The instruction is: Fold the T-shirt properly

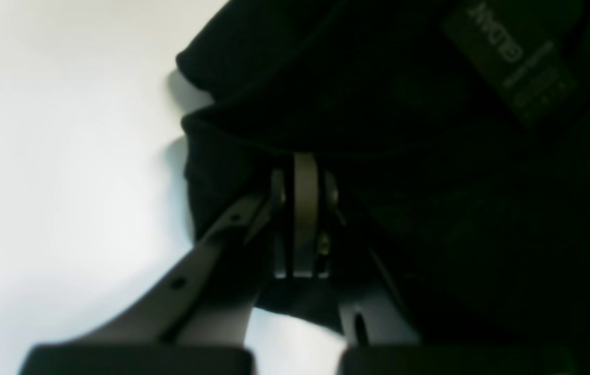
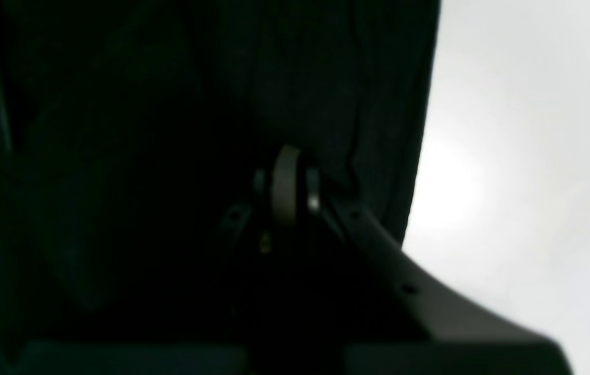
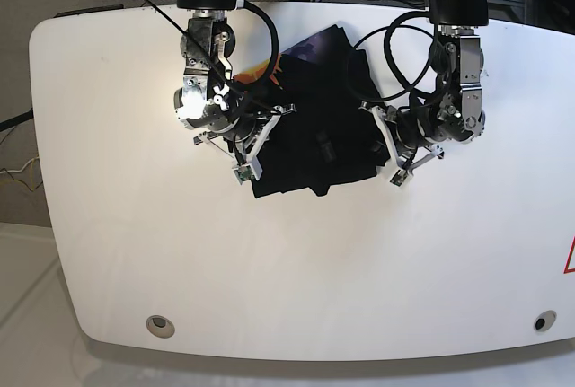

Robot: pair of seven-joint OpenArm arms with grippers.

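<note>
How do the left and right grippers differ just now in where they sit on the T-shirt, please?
The left gripper sits at the T-shirt's edge on the base view's right; the right gripper sits at the opposite edge. The left wrist view shows a printed neck label ahead; the right wrist view shows plain cloth. Both are shut amid the fabric.

- From overhead I see my table [image 3: 296, 270] evenly and brightly lit, its white top sharp to the rim, with only faint shadows around my arms.
- My left wrist camera is soft throughout; the table is blown out to a pale glare, and the T-shirt [image 1: 430, 182] is nearly featureless black, casting a narrow bluish shadow at its edge.
- My right wrist view is dimmer and blurrier, mostly underexposed dark cloth, with a bright hotspot on the table at right.
</note>
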